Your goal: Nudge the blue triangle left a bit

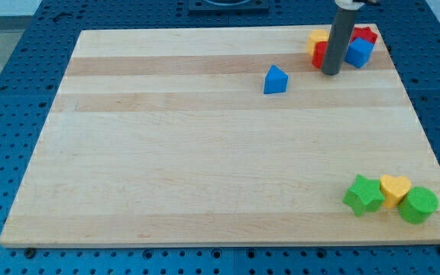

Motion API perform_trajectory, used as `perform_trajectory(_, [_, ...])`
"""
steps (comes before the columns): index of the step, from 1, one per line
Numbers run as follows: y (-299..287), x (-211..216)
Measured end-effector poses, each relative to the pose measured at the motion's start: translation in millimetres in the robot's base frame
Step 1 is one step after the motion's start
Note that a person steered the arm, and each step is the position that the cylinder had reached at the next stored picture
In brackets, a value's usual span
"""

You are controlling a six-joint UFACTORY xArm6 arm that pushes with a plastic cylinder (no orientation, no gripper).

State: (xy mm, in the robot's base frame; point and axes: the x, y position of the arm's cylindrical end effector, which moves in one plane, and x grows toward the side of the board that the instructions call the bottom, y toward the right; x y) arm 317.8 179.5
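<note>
The arm carries no claw, only a rod whose tip [331, 73] rests on the worktop [205, 176] to the view's right of the blue triangle [276, 80], apart from it, seemingly placed to push it leftward.

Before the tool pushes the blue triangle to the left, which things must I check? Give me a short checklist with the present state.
1. Blue triangle visible, standing alone: ok.
2. My tip on the triangle's right side: ok.
3. Tip touching the triangle: not ok, a gap remains.
4. Tip level with the triangle for a straight leftward push: cannot tell.
5. Tip free of the red block and blue block beside it: cannot tell.
6. Wooden board left of the triangle free: ok.
</note>
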Motion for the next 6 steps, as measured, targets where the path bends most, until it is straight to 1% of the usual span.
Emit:
perform_trajectory(1, [0, 0])
perform_trajectory(2, [-59, 14])
perform_trajectory(3, [-67, 14])
perform_trajectory(4, [-96, 6])
perform_trajectory(5, [-80, -19])
perform_trajectory(6, [-68, -30])
